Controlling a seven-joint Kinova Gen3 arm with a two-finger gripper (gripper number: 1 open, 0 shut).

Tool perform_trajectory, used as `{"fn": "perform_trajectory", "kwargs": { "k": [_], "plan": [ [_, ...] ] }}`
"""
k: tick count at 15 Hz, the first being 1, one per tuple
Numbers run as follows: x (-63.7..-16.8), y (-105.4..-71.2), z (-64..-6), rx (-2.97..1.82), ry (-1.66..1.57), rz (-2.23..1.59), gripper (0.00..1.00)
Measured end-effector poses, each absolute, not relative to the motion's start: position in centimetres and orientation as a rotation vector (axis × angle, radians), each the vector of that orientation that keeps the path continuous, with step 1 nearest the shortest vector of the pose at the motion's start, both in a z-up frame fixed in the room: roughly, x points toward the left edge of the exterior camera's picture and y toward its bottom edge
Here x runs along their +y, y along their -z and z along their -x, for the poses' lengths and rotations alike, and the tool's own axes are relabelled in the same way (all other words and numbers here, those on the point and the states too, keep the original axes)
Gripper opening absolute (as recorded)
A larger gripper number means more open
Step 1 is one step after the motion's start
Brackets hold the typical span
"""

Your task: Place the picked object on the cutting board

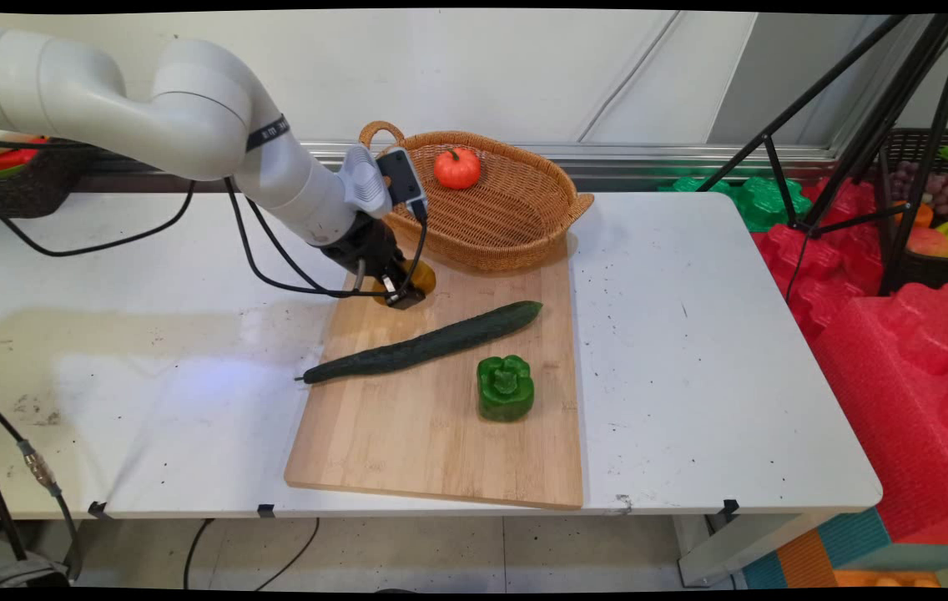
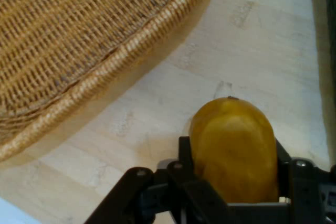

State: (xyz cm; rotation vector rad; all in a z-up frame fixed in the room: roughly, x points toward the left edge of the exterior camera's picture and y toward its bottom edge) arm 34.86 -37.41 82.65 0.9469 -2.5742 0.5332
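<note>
Nearest, a blocky green pepper and long dark cucumber lie on the bamboo cutting board, beyond them the end effector clamped on a smooth yellow, perhaps mango-like fruit beside the woven wicker basket.
</note>
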Motion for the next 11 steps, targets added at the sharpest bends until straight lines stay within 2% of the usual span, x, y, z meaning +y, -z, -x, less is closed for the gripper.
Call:
{"fn": "perform_trajectory", "kwargs": {
  "k": [7, 8, 11],
  "plan": [
    [-38.4, -81.54, -34.76, -2.608, -0.496, -0.892, 0.0],
    [-38.47, -81.49, -34.77, -2.611, -0.492, -0.882, 1.0],
    [-38.54, -81.62, -34.86, -2.613, -0.486, -0.854, 1.0]
  ]
}}
